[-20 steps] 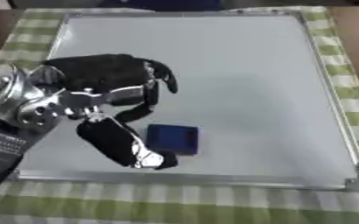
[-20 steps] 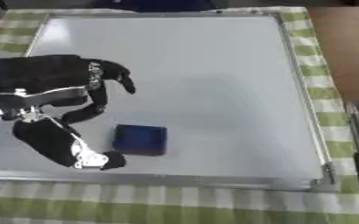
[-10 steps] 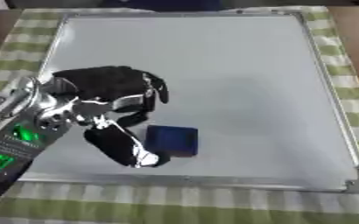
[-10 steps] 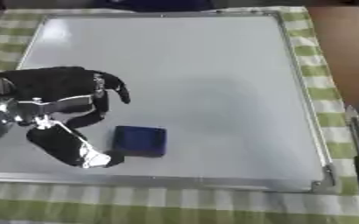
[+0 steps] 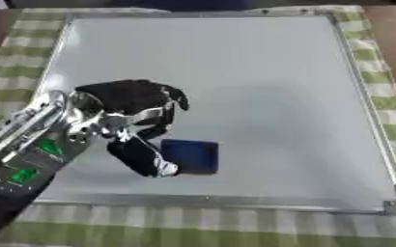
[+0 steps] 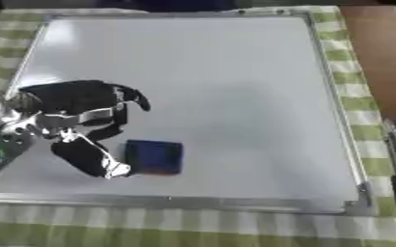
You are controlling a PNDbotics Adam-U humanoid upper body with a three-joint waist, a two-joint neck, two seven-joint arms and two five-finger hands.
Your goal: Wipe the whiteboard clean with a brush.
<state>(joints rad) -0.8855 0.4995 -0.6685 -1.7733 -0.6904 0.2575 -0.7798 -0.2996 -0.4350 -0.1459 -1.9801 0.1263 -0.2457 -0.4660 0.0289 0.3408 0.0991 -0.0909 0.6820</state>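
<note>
Brush [image 5: 190, 156] is lying flat near the whiteboard [image 5: 235, 77] lower edge, left hand [image 5: 130, 103] hovering just beside it with fingers [image 5: 172, 96] curled on nothing, thumb reaching past its left side, so closing early is risking a shove instead of a grasp.
</note>
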